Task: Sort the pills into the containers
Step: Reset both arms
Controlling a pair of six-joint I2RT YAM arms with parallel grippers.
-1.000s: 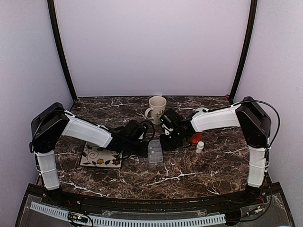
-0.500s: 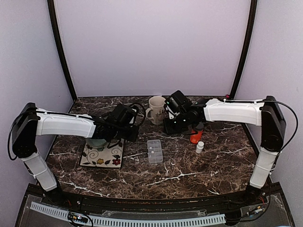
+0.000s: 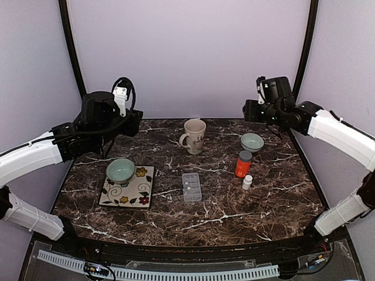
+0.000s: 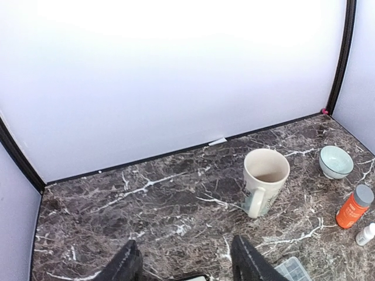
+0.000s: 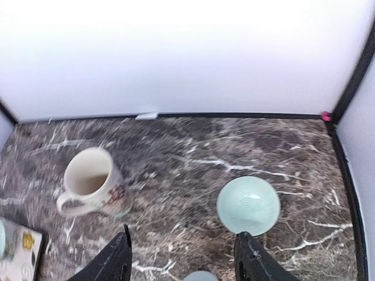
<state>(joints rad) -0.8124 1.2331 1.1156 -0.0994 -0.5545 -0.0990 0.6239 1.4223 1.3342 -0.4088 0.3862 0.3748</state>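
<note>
The clear organiser box [image 3: 191, 187] lies flat at the middle of the marble table, and tiny white pills [image 3: 188, 183] show in its containers. Both arms are raised high and far from it. My left gripper [image 3: 135, 122] hangs over the back left; in the left wrist view its jaws [image 4: 186, 261] stand open and empty, with a corner of the box [image 4: 292, 269] at the lower right. My right gripper [image 3: 248, 111] hangs over the back right; in its wrist view the jaws [image 5: 183, 259] are open and empty above the table.
A cream mug [image 3: 194, 136] stands at the back centre. One pale green bowl [image 3: 120, 170] sits on a floral mat [image 3: 126, 194]; another bowl [image 3: 252, 142] is at the back right. An orange bottle [image 3: 242, 164] and a small white bottle [image 3: 247, 182] stand right of the box.
Both arms have lifted from beside the box and swung up and back to the rear corners. Both grippers went from shut to open.
</note>
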